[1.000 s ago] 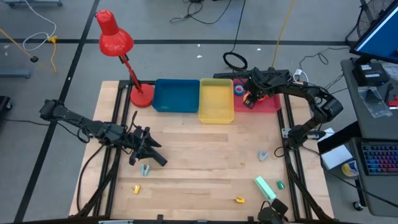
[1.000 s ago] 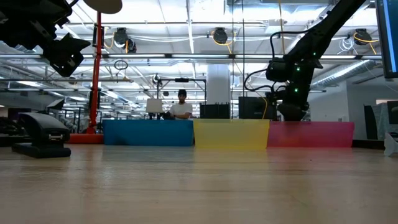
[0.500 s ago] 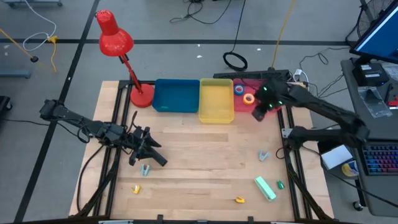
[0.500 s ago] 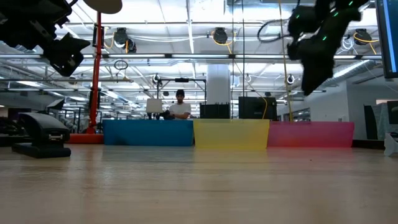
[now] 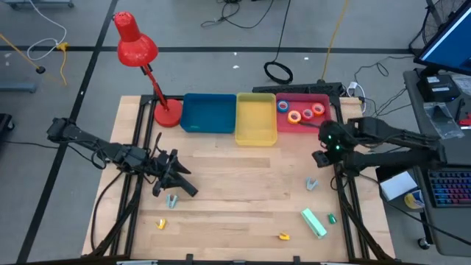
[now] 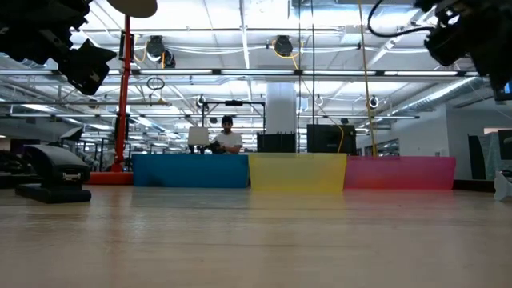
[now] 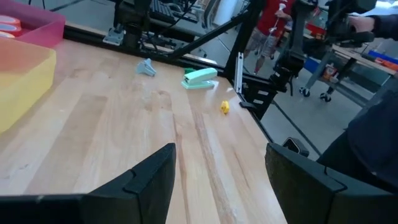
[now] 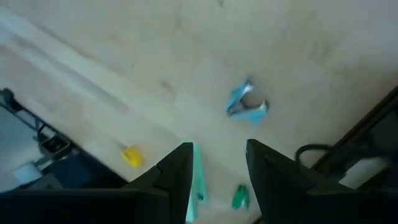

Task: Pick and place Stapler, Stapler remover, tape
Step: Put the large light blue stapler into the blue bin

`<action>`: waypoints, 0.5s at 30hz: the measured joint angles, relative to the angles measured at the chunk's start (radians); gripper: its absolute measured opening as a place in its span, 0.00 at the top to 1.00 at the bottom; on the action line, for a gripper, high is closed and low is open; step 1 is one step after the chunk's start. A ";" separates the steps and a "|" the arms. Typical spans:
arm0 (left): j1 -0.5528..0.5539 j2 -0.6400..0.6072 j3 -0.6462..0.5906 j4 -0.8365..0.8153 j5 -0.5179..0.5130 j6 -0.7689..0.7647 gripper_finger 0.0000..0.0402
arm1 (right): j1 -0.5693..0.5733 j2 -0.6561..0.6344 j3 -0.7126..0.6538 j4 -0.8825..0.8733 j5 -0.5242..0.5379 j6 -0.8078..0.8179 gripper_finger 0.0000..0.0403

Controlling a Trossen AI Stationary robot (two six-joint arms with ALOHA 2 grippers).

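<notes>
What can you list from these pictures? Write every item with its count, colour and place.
Desk lamp: one, red, far left corner of the wooden table.
Plastic bins: three in a row at the far edge, blue bin, yellow bin, pink bin.
Ring-shaped tape rolls: four, blue, orange and reddish, in the pink bin.
Claw-shaped staple removers: two, pale grey, one right, one left.
Mint-green stapler: one, near right.
Black stapler: one, left side.
Small yellow pieces: two, near edge, and.
Small dark green piece: one, beside the mint-green stapler.
People: at least two, one far behind the bins, one in a red shirt beyond the right side.
Left gripper: open, empty, over the left side.
Right gripper: open, empty, over the right side.
</notes>
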 joint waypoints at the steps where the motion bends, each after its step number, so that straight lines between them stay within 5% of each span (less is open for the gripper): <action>1: 0.000 0.000 0.000 0.000 0.005 0.000 0.39 | 0.039 -0.004 0.000 0.008 0.000 0.039 0.65; 7: 0.000 0.000 0.000 -0.001 0.069 -0.002 0.39 | 0.264 0.004 0.000 0.096 0.013 0.258 0.65; 15: 0.000 0.000 0.000 -0.008 0.092 0.002 0.39 | 0.501 0.038 0.000 0.269 0.162 0.391 0.65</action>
